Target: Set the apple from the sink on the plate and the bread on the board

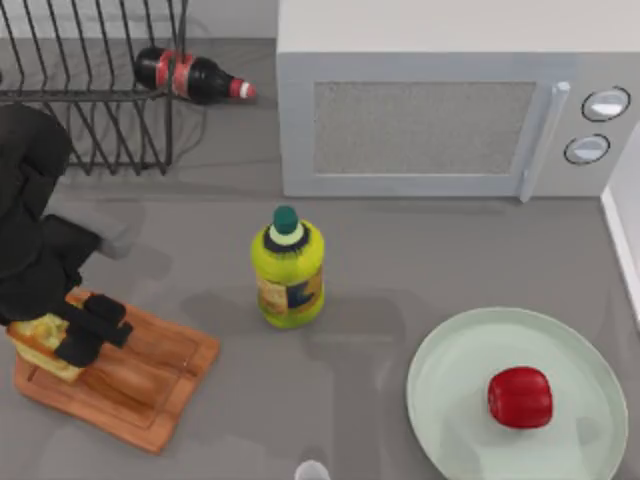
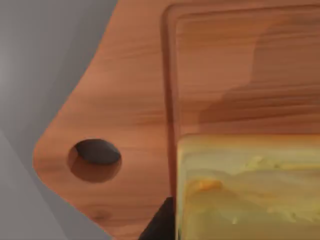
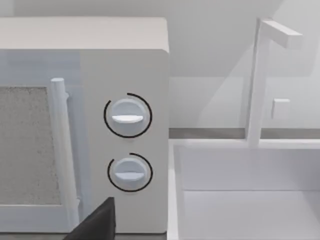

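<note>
The bread [image 1: 38,342], a thick yellow slice, is at the left end of the reddish-brown board [image 1: 150,385], which lies at the table's left front. My left gripper [image 1: 78,338] is shut on it. In the left wrist view the bread [image 2: 250,190] is close over the board [image 2: 130,100], beside the board's round hole. The red apple [image 1: 520,397] rests on the pale green plate [image 1: 450,400] at the right front, with no gripper near it. The right wrist view faces the white sink [image 3: 250,200] and the microwave's knobs; a dark part of my right gripper [image 3: 95,222] shows low in it.
A yellow-green bottle [image 1: 288,270] stands upright mid-table between board and plate. The white microwave [image 1: 430,110] fills the back right. A dark red-labelled bottle [image 1: 190,75] lies by the wire dish rack [image 1: 90,90] at the back left. The sink's rim [image 1: 625,230] runs along the right edge.
</note>
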Robot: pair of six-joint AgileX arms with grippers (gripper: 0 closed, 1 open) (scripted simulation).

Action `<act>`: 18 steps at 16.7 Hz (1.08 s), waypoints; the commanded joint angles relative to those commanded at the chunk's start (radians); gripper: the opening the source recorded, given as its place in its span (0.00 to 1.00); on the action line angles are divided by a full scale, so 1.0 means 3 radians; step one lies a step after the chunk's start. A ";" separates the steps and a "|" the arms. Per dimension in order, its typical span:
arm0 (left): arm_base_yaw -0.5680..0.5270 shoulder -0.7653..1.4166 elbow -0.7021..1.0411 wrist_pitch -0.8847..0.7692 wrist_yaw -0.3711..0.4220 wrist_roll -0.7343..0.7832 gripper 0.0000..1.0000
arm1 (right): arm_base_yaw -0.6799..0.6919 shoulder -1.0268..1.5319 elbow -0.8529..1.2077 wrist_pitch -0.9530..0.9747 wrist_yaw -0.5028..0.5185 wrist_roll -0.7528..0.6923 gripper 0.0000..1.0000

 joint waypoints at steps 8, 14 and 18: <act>-0.0014 -0.0371 0.0730 -0.1123 -0.0002 -0.0015 0.00 | 0.0000 0.0000 0.0000 0.0000 0.0000 0.0000 1.00; -0.0020 -0.0351 0.0723 -0.1110 -0.0006 -0.0059 0.00 | 0.0000 0.0000 0.0000 0.0000 0.0000 0.0000 1.00; -0.0114 -0.0260 0.0642 -0.0945 -0.0027 -0.0571 0.00 | 0.0000 0.0000 0.0000 0.0000 0.0000 0.0000 1.00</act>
